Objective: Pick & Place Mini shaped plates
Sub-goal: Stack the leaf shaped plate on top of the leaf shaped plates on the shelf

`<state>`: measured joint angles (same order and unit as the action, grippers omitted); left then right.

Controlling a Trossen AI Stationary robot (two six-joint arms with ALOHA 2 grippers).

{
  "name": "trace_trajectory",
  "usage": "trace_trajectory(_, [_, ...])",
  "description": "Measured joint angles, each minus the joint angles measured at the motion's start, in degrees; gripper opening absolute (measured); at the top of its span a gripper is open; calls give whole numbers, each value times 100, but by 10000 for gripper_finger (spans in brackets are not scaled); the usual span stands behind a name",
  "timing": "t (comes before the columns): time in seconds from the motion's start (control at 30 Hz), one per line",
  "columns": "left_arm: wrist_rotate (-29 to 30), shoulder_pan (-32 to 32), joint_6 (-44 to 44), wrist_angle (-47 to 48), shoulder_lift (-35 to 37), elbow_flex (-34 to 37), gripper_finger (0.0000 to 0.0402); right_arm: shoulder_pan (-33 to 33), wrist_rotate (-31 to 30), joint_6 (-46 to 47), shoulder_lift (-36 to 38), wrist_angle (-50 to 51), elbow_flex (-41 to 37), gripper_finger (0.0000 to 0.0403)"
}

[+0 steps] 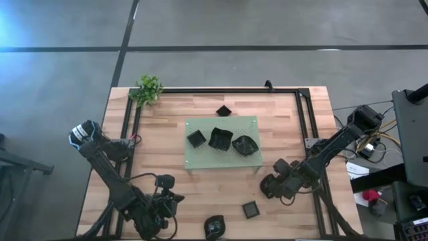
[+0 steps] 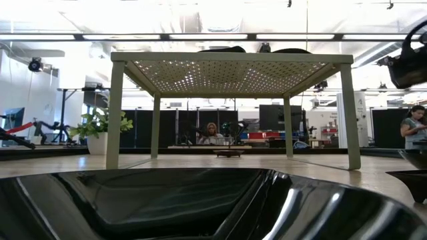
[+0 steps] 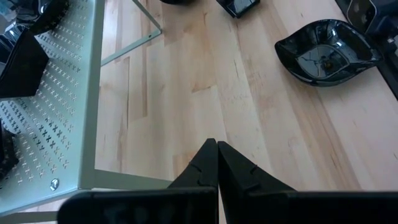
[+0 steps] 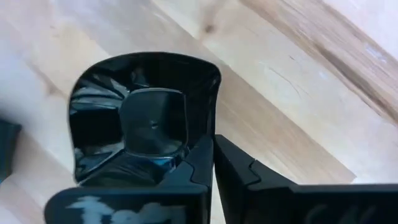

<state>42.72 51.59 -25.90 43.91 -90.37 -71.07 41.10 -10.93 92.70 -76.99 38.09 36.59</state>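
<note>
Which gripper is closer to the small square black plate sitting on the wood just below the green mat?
Right. The right gripper sits just beside the small square plate, up and to its right in the high view. The left gripper is farther off, across the table on the plate's other side.

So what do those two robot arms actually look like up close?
Both are dark, nearly black, jointed arms built of slim links with chunky rounded joints. The left arm has a pale grey cap at its base end and a bit of red wire beside it. The right arm has no such cap. Each ends in a claw of two flat, pointed black fingers with stepped inner edges.
</note>
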Motion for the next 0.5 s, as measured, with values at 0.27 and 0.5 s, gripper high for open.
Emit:
trace_trajectory(0.27, [-4,0,-6,-2,0,2,0,0,34,-651,78,655,821,8])
trace_trajectory(0.5, [-4,0,-6,-1,0,2,0,-6,22,-1329,82,2220,2196,8])
